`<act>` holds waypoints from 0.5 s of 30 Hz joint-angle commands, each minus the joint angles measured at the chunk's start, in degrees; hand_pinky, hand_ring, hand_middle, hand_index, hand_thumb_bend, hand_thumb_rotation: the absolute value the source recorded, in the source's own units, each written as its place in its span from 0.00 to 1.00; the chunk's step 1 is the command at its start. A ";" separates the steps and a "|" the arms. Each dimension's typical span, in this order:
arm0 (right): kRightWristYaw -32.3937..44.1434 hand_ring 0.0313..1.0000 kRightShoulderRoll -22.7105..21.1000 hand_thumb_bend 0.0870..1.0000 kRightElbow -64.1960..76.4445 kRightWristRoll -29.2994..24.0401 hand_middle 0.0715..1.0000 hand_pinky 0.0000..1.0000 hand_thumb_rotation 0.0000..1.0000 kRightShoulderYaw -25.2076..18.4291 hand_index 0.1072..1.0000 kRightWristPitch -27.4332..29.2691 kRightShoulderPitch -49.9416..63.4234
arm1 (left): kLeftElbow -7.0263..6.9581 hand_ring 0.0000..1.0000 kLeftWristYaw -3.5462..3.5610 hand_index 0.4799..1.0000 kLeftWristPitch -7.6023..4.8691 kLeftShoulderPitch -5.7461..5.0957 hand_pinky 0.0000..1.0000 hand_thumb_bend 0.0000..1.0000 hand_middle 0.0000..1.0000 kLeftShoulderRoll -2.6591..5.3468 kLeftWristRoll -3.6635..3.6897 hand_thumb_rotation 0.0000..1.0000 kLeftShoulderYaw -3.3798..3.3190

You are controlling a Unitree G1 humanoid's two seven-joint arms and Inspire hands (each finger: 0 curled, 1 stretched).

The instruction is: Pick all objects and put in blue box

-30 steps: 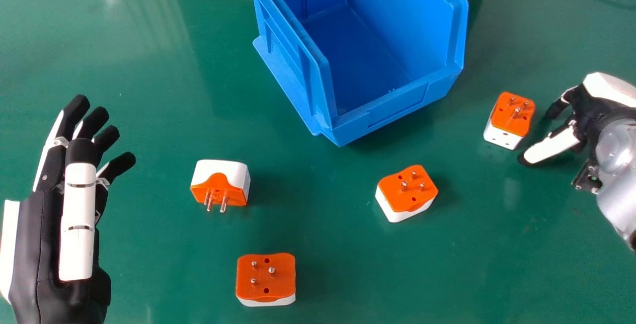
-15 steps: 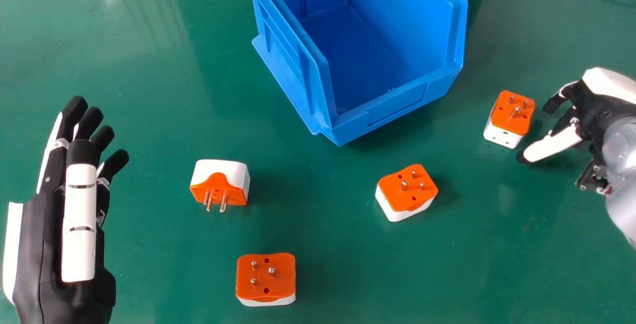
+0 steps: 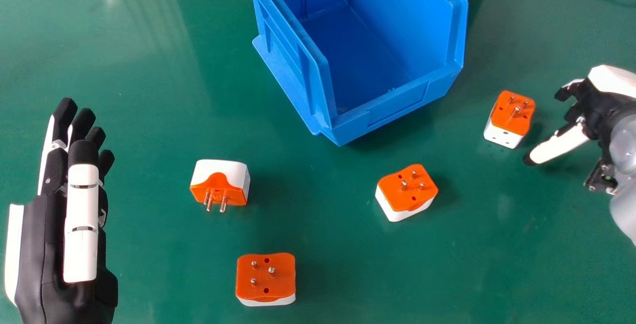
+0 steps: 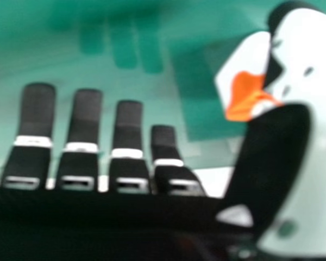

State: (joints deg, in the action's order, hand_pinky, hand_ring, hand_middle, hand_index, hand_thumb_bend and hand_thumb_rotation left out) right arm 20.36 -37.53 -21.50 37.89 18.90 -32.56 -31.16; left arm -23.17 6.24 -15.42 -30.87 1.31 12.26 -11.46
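Green table [image 3: 149, 244], on it: blue box [image 3: 397, 104], four orange-white adapters [image 3: 266, 284]

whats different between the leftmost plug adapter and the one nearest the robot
The leftmost adapter lies with its prongs toward the robot; the nearest adapter has its prongs up. On top, the leftmost adapter shows white, the nearest adapter orange. Both are orange and white, with three prongs, on the green table.

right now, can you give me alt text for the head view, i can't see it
Four orange and white plugs lie on a green table, outside an open blue box. The robot's open left hand is at the left; its right hand, also open, is at the right edge, near one plug without touching it.
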 commanded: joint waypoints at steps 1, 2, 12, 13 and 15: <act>0.65 0.80 -2.17 0.60 2.22 1.96 0.85 0.69 0.28 0.31 0.88 0.07 -1.31 | -0.98 0.97 -0.10 0.94 -0.83 -0.29 0.97 0.46 0.97 -0.09 -0.34 0.84 0.14; 1.09 0.80 -2.30 0.60 2.31 2.52 0.85 0.69 0.28 0.62 0.88 0.15 -1.56 | -0.81 0.97 -0.10 0.94 -0.86 -0.21 0.97 0.46 0.97 -0.17 -0.48 0.84 0.12; -0.73 0.90 -2.84 0.58 2.33 3.81 0.94 0.82 0.33 0.15 0.93 2.65 -1.82 | -0.81 0.98 -0.33 0.95 -0.41 -0.33 0.99 0.46 0.98 -0.16 -1.12 0.87 0.18; -0.76 0.91 -2.91 0.59 2.47 4.14 0.95 0.83 0.33 0.26 0.93 2.84 -1.72 | -0.90 0.98 -0.41 0.95 -0.31 -0.38 1.00 0.47 0.98 -0.15 -1.27 0.87 0.20; -0.93 0.92 -2.76 0.59 2.64 4.45 0.96 0.84 0.35 0.12 0.94 3.05 -1.55 | -0.82 0.98 -0.51 0.96 -0.42 -0.36 1.00 0.48 0.98 -0.15 -1.58 0.88 0.17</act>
State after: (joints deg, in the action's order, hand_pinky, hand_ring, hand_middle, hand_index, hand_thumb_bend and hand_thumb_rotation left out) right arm 20.52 -38.64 -20.11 41.19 19.85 -29.81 -31.27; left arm -23.09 5.99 -15.40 -30.80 1.30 11.12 -11.36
